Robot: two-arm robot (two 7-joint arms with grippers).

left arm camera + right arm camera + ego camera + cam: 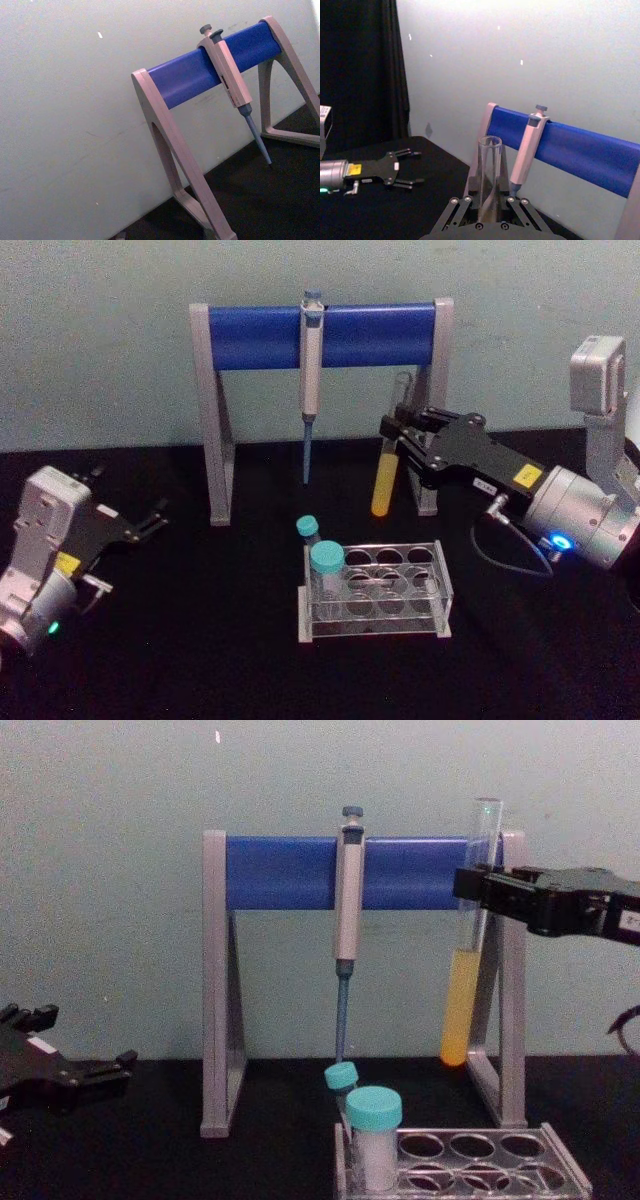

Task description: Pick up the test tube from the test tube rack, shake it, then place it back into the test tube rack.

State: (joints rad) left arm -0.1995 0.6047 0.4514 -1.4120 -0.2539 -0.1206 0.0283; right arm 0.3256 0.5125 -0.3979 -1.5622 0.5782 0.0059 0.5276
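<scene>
Right gripper point(397, 443), clamped on the clear glass test tube point(386, 480), holds it upright above and beyond the clear plastic test tube rack point(400, 560), before the grey-and-blue pipette stand point(330, 335). Teal-capped tubes point(327, 558) occupy the rack's left end. Left gripper point(150, 522), fingers apart, rests far left.

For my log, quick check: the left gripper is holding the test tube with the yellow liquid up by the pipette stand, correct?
Not the left: the right gripper is shut on the test tube, holding it up by the pipette stand, as the chest view shows. The left gripper rests open and empty on the left.
</scene>
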